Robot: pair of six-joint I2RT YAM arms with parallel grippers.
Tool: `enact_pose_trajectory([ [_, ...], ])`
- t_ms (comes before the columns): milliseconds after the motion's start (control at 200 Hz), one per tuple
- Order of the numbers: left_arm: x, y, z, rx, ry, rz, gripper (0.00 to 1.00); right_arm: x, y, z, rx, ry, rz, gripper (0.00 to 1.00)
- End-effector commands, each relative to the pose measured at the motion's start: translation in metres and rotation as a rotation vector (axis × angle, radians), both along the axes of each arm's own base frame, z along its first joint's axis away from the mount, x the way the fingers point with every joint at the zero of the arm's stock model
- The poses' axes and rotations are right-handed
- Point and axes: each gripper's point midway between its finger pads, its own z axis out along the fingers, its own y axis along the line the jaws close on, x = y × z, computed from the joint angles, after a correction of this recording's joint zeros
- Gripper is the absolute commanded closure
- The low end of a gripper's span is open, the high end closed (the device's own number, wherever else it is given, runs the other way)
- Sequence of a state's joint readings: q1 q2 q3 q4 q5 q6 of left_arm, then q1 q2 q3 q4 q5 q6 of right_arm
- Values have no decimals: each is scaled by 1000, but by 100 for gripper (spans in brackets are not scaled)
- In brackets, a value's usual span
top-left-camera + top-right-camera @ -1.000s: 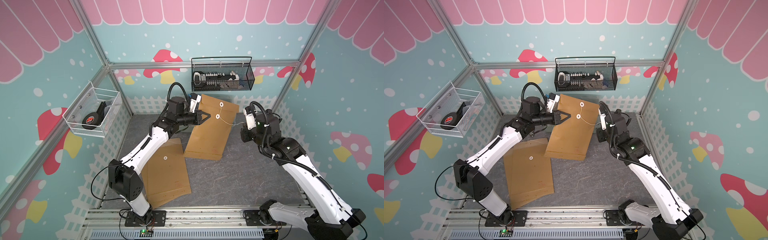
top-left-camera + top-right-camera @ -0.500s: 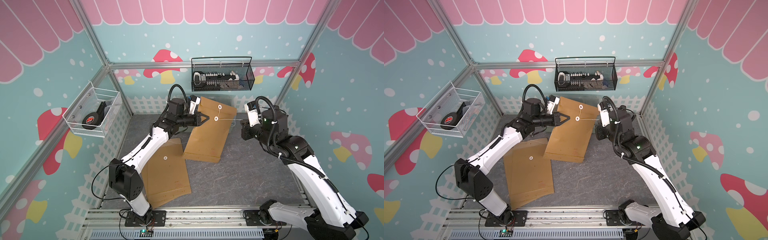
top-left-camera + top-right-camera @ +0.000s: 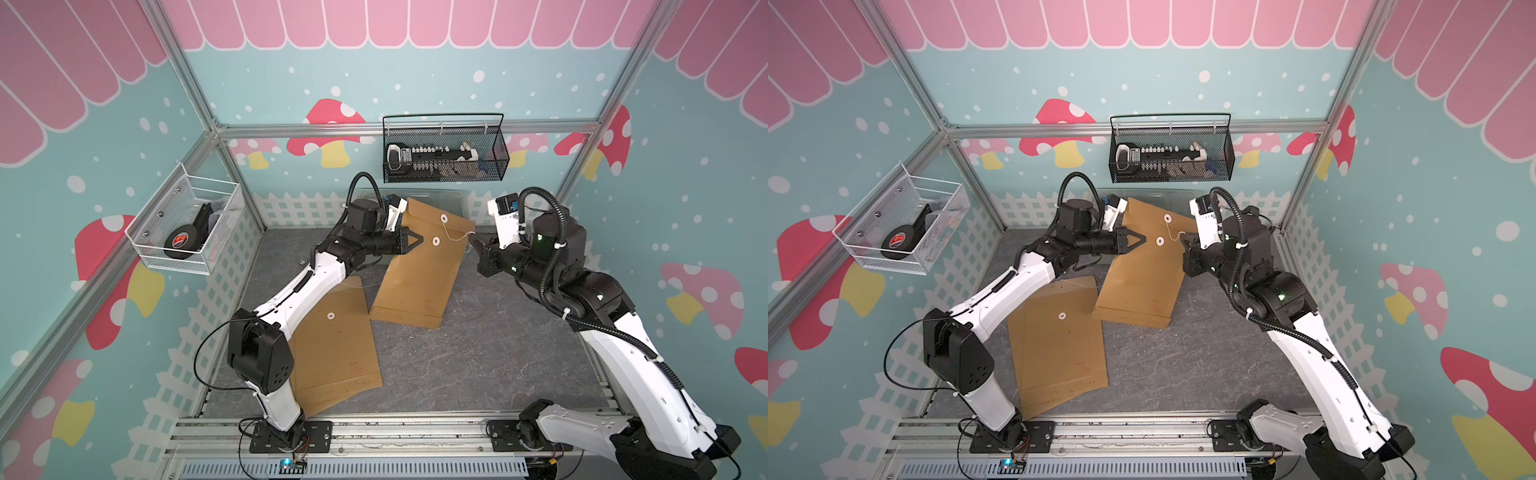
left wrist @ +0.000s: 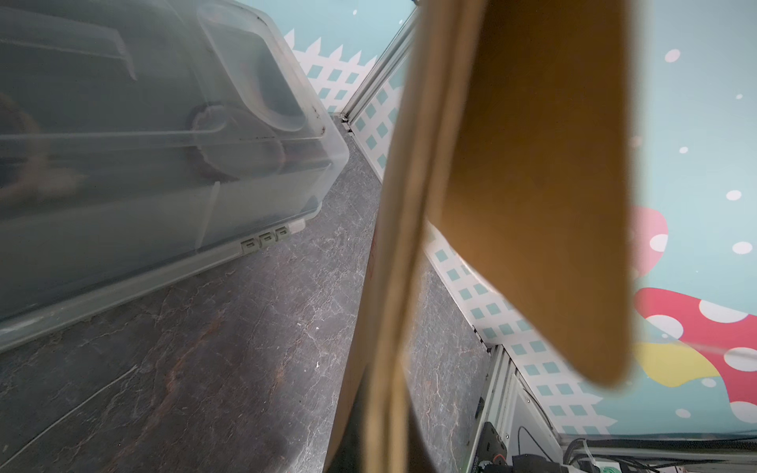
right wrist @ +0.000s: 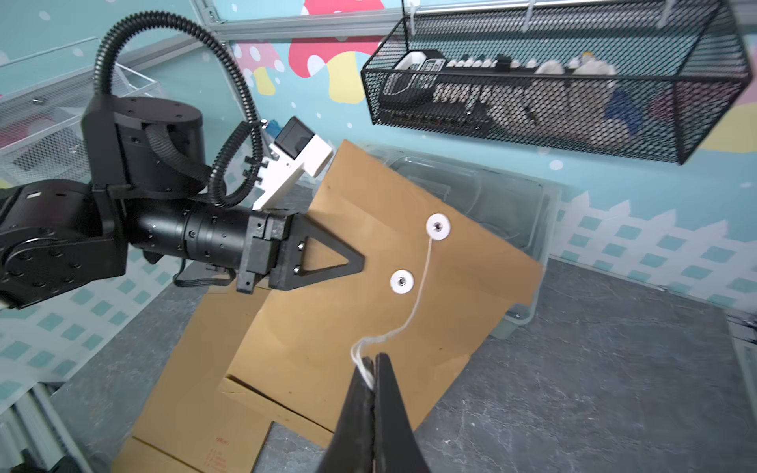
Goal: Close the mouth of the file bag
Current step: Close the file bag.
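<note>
Your left gripper is clamped tight on the side edge of the kraft file bag. It props the mouth end up toward the 12 o'clock end of the table, while the bag's bottom edge hangs clear of the surface. Your right gripper is pinched down on the free end of the white string, which runs out from the upper button on the flap. The lower button sits at about 6 o'clock from the upper one in both top views, and no string is around it yet.

So winding is the job now, I'd say. Take the slack out first, because there's a loose curl near your fingertips. Then sweep the string low against the paper, under the lower button's rim, and circle it. Hold the left grip firm so the bag doesn't twist. Mind the spare file bag at 7 o'clock and the clear plastic box behind.
</note>
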State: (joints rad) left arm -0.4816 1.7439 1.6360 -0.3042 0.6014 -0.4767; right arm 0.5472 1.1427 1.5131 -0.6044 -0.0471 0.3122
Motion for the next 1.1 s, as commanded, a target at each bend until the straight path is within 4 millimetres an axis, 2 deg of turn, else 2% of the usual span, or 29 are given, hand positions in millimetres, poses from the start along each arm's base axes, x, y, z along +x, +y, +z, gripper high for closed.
enact_pose_trajectory([
  [0,5,-10,34,-81,-58,11,100,-7,23,0,143,12,66,100],
  [150,-2,-22,45,-124,-58,-15,100,-9,52,-12,240,42,137,100],
  [330,-4,-24,50,-140,-61,-24,100,-23,90,-27,320,85,281,100],
  [490,-6,-25,54,-147,-65,-39,100,-29,108,-58,354,167,348,100],
  [805,-18,-24,73,-190,-84,-86,100,-17,106,-131,289,284,282,100],
  [911,-21,-24,75,-196,-86,-99,100,-13,102,-143,290,302,261,100],
  [1096,-27,-25,74,-199,-85,-132,100,-6,92,-150,285,306,228,100],
])
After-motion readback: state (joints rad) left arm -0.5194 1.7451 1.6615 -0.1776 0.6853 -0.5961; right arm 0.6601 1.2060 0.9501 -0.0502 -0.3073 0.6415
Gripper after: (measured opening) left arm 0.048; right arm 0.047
